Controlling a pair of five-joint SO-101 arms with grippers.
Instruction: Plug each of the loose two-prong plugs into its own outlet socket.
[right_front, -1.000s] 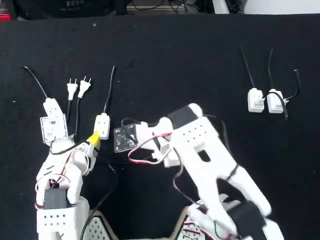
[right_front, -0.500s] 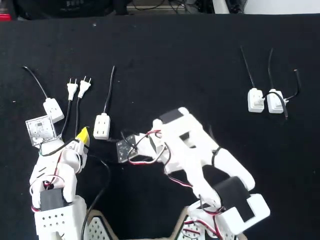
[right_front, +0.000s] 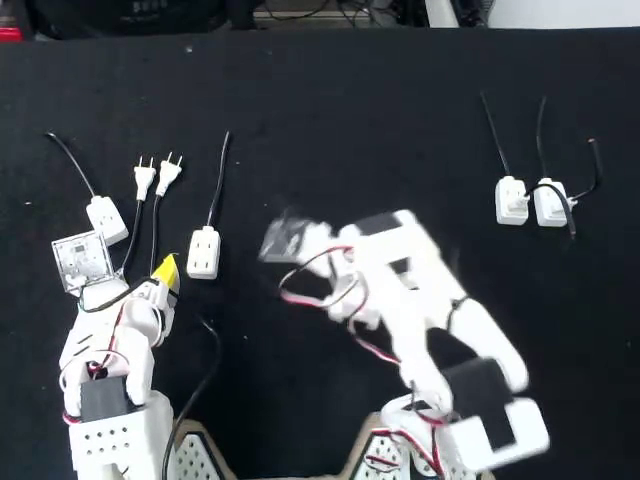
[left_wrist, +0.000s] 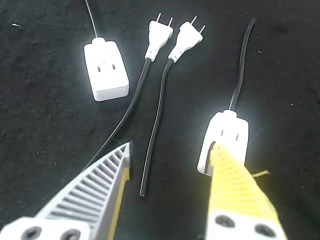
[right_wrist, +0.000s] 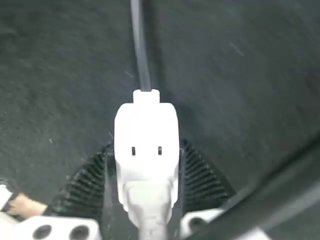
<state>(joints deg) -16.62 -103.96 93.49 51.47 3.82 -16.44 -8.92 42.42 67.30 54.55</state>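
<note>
Two loose white plugs (right_front: 145, 180) (right_front: 170, 173) lie side by side at the left, also seen at close range as plugs (left_wrist: 159, 35) (left_wrist: 186, 39). One socket (right_front: 105, 218) (left_wrist: 105, 70) lies left of their cords, another socket (right_front: 203, 252) (left_wrist: 225, 132) to their right. My left gripper (left_wrist: 171, 147) (right_front: 160, 272) is open just short of that second socket. My right gripper (right_wrist: 146, 150) is shut on a third white socket (right_wrist: 146, 125) with a grey cord. My right arm (right_front: 400, 270) is over mid-table.
Two more white sockets (right_front: 512, 200) (right_front: 550, 200) with black cords lie at the back right. The black table's far edge (right_front: 320, 28) runs along the top. Short black plug cords (left_wrist: 155, 130) trail toward my left arm.
My left arm moved a little to the left, then stayed still. My right arm dipped toward the near edge, then swung back and to the right.
</note>
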